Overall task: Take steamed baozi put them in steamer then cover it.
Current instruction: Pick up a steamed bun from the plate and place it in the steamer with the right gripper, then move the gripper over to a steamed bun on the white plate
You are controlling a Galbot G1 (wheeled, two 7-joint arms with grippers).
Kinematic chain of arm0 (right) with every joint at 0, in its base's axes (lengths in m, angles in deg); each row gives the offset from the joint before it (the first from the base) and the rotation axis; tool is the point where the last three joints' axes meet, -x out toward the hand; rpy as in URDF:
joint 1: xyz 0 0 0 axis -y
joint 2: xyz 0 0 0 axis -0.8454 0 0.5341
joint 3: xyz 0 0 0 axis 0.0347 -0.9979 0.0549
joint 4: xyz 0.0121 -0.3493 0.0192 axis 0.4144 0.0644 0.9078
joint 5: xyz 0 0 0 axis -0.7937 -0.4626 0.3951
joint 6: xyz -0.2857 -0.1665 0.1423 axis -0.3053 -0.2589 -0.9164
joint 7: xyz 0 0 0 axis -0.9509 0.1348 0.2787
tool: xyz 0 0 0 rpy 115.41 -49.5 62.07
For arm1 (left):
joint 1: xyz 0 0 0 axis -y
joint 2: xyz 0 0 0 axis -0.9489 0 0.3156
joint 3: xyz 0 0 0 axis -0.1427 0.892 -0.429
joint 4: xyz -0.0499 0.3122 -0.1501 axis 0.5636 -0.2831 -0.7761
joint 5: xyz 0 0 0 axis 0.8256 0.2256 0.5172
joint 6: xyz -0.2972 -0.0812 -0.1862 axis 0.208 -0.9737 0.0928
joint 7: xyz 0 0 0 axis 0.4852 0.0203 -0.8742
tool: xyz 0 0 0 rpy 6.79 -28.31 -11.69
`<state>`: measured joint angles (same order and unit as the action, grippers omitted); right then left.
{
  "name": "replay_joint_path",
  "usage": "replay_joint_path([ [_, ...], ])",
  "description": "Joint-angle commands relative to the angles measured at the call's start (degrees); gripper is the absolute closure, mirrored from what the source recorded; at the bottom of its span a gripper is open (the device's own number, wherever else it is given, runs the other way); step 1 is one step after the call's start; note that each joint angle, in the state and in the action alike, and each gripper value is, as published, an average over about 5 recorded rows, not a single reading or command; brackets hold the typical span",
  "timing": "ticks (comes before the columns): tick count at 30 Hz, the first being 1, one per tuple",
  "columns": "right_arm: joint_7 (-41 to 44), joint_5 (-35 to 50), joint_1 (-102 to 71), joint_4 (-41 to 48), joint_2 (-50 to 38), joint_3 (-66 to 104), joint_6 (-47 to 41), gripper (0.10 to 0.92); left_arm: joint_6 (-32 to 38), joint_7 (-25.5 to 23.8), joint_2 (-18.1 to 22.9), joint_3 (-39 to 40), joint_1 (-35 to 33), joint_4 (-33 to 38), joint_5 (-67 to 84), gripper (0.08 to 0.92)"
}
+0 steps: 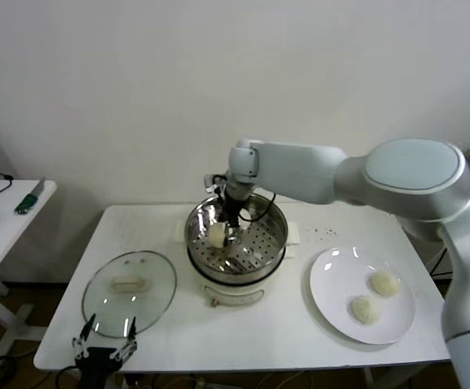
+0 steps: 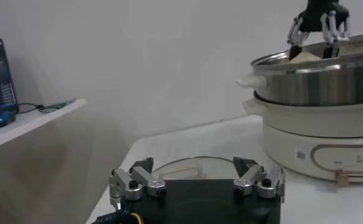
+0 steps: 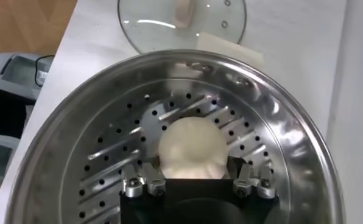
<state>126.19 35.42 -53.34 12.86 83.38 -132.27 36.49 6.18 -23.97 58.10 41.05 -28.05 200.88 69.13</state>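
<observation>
My right gripper point(image 1: 225, 233) reaches down into the steamer point(image 1: 277, 235), a shiny steel basket with a perforated floor on a white pot base. It is opening around a cream-white baozi point(image 1: 216, 234), which rests on the floor near the basket's left wall. In the right wrist view the baozi point(image 3: 190, 147) sits between the fingers of the gripper point(image 3: 192, 173) on the perforated floor point(image 3: 108, 164). Two more baozi point(image 1: 384, 283) point(image 1: 365, 309) lie on the white plate point(image 1: 332, 275) at the right. My left gripper point(image 1: 105, 347) is open and empty, parked at the table's front left edge.
The glass lid point(image 1: 130, 292) with a cream handle lies flat on the table left of the steamer, just beyond my left gripper point(image 2: 197, 176); it also shows in the left wrist view point(image 2: 187, 164) and the right wrist view point(image 3: 181, 18). A small side table point(image 1: 8, 219) stands at the far left.
</observation>
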Motion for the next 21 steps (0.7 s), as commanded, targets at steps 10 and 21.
replay_joint_path([
  [10, 2.24, -1.24, 2.37, -1.71, -2.19, 0.41, -0.12, 0.203, -0.06, 0.11, -0.18, -0.19, 0.24, -0.40, 0.23, 0.177],
  [21, 5.04, -5.21, 14.81, -15.47, -19.06, -1.37, 1.95, 0.203, -0.47, 0.17, -0.10, 0.30, 0.45, -0.23, 0.38, 0.177],
])
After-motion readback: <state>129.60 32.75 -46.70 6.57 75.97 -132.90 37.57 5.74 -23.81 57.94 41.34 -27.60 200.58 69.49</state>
